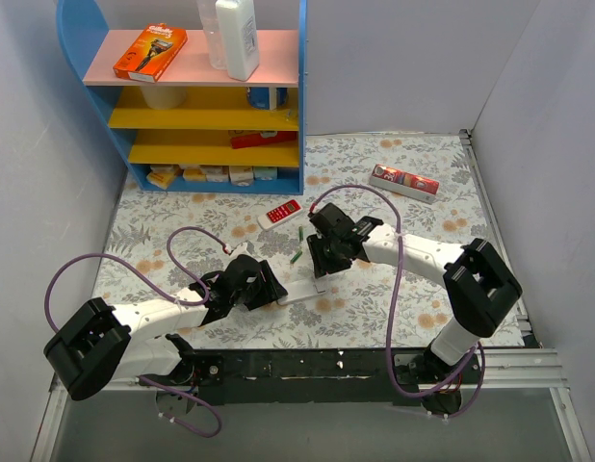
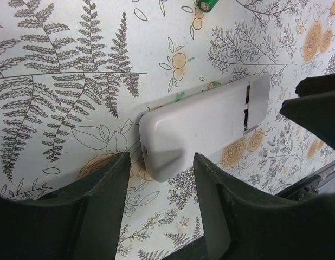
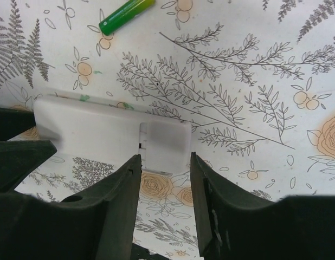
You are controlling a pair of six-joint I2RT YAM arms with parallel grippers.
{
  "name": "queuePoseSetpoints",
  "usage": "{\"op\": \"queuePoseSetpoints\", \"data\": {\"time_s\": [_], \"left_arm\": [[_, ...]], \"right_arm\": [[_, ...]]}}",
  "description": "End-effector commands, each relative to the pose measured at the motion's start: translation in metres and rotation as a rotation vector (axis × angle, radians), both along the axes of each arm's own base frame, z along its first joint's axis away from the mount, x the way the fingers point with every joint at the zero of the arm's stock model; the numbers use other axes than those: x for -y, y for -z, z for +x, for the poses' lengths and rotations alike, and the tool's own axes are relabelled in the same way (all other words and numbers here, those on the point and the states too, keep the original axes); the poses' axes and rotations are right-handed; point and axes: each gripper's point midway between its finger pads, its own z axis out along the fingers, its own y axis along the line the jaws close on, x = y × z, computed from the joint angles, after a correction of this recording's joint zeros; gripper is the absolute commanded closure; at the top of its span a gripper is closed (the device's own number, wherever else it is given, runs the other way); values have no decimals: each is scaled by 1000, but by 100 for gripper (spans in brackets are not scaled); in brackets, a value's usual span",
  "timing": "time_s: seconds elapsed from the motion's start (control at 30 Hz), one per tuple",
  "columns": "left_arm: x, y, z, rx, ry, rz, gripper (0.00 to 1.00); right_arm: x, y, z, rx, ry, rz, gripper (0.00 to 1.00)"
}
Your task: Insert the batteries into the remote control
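Observation:
The white remote control (image 1: pixel 302 288) lies back up on the floral cloth between my two grippers. My left gripper (image 1: pixel 267 289) is open, its fingers on either side of the remote's rounded end (image 2: pixel 173 157), not touching it. My right gripper (image 1: pixel 322 262) is open and straddles the other end, where the battery cover (image 3: pixel 165 140) has a dark seam. One green battery (image 1: pixel 292 258) lies just beyond the remote and shows in the right wrist view (image 3: pixel 127 10) and the left wrist view (image 2: pixel 206 4). A second battery (image 1: pixel 300 234) lies farther back.
A white remote with red buttons (image 1: pixel 280 213) lies behind the batteries. A red and white box (image 1: pixel 403 181) lies at the back right. A blue shelf unit (image 1: pixel 196 106) stands at the back left. The table's front edge (image 1: pixel 375 351) is close in front of the remote.

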Motion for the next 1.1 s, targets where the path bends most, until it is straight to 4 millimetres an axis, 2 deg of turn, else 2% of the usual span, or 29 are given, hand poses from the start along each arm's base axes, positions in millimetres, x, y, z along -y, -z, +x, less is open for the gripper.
{"op": "queuePoseSetpoints", "data": {"time_s": [0.0,0.2,0.53,0.73,1.07], "left_arm": [[-8,8,-7,-31,0,31,50],[-7,8,-7,-33,1,32,50],[-8,9,-7,-36,0,33,50],[-7,9,-7,-36,1,31,50],[-7,10,-8,-41,3,30,50]], "right_arm": [[-3,-6,15,47,42,69,52],[1,-1,29,59,97,114,58],[-4,6,31,54,105,146,58],[-5,13,21,4,95,161,58],[6,26,-5,-64,95,170,58]]}}
